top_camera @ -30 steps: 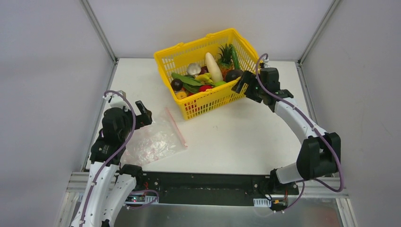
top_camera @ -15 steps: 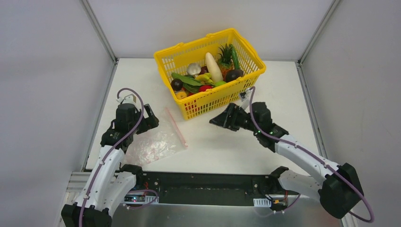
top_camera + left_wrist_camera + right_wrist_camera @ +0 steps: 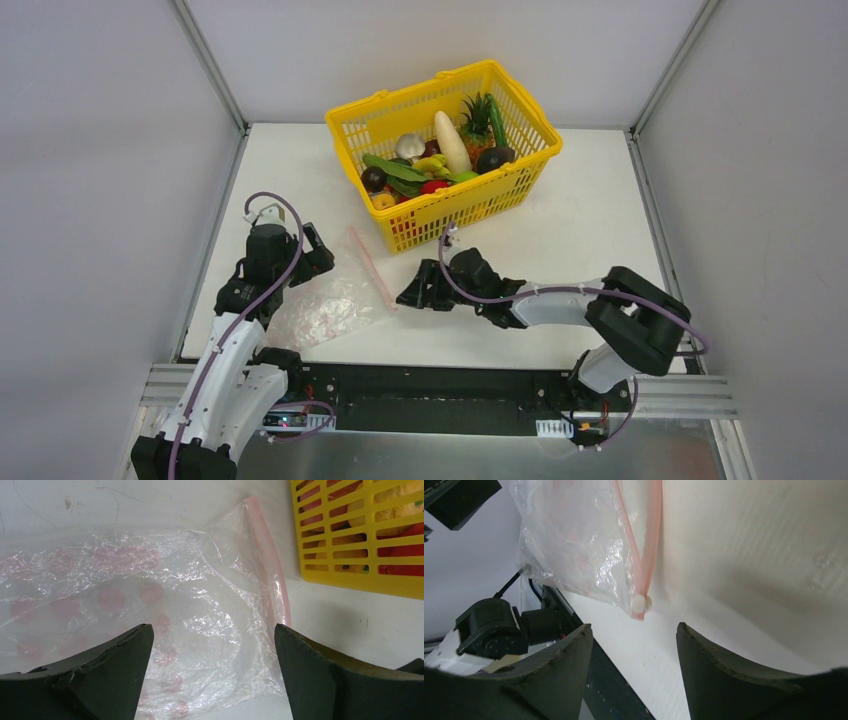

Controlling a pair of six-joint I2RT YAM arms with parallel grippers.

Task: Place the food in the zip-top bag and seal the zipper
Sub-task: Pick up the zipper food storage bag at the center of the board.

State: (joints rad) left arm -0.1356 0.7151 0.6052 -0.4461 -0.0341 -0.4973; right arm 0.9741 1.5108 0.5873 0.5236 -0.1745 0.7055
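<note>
The clear zip-top bag [image 3: 325,305] lies flat on the white table, front left, and looks empty. Its pinkish-red zipper [image 3: 372,266] runs along its right edge. It also shows in the left wrist view [image 3: 150,610] and in the right wrist view [image 3: 574,535], with the zipper's near end [image 3: 640,605] in sight. The food [image 3: 435,160] sits in the yellow basket [image 3: 470,205]. My left gripper [image 3: 310,250] is open just above the bag's far left part. My right gripper [image 3: 412,292] is open and empty, low over the table, just right of the zipper's near end.
The yellow lattice basket stands at the back centre and also shows at the top right of the left wrist view [image 3: 360,575]. Metal frame posts stand at the back corners. The table's front edge and a black rail [image 3: 440,385] lie near the arm bases.
My right gripper swung from the basket's right rim down and left across the table to the zipper's near end. My left gripper moved down over the bag, then held nearly still.
</note>
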